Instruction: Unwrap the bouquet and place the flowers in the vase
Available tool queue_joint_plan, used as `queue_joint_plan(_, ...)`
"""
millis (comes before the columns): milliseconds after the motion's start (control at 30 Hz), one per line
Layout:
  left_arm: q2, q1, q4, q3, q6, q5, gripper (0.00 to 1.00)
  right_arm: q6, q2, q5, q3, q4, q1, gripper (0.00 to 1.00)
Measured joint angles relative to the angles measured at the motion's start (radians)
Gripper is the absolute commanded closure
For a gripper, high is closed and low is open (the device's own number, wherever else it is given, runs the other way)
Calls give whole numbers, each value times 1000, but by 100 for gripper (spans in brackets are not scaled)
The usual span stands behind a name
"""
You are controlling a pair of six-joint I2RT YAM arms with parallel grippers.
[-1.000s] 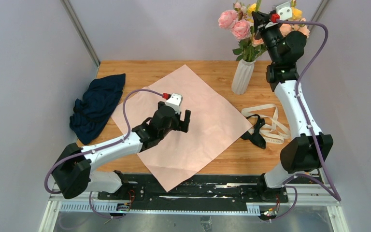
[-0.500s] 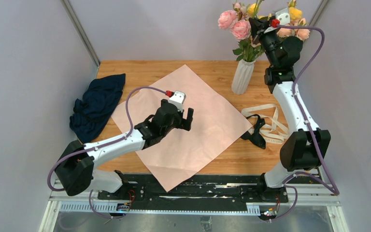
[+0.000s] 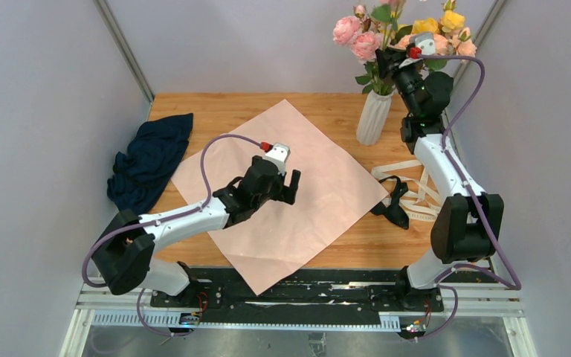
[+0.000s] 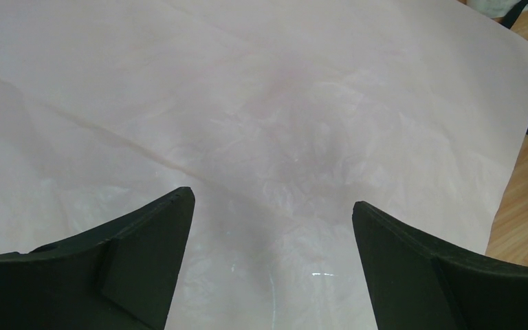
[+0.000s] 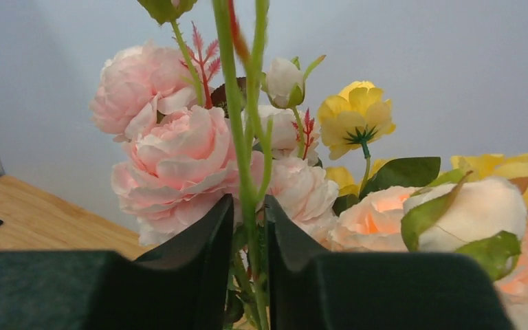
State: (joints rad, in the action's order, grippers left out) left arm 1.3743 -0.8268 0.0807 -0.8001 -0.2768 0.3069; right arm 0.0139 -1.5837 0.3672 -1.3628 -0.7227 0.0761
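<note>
vase (image 3: 373,119) white; paper (image 3: 320,193) pink; cloth (image 3: 149,160) navy; ribbon (image 3: 394,212) mostly cream

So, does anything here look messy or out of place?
A dark blue cloth lies crumpled at the table's left edge, loose ribbons sprawl tangled near the vase, and the pink paper's near corner overhangs the table.

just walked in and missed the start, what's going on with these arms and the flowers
The wrapping is already off: the pink paper lies flat on the table with the ribbon beside it. The right gripper is up at the white vase, with thin green flower stems between its nearly closed jaws; whether it grips them is unclear. The left gripper hovers open over the paper.
</note>
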Motion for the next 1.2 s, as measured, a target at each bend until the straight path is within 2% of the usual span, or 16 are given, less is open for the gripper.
queue_joint_plan(67,7,0,0,0,0,-10,4,-20,0,3,0,-4,0,51)
queue_joint_plan(233,12,0,1,0,0,-32,6,-37,0,12,-9,-7,0,49)
queue_joint_plan(333,14,0,3,0,0,-43,6,-42,3,15,-19,-8,0,66)
queue_joint_plan(433,23,0,8,0,-1,-56,7,-50,11,15,-20,-8,0,97)
queue_joint_plan(467,26,0,8,0,-1,-59,7,-50,14,15,-19,-9,0,100)
queue_joint_plan(1200,27,0,8,0,-8,-102,10,-43,-8,-6,-14,-36,0,100)
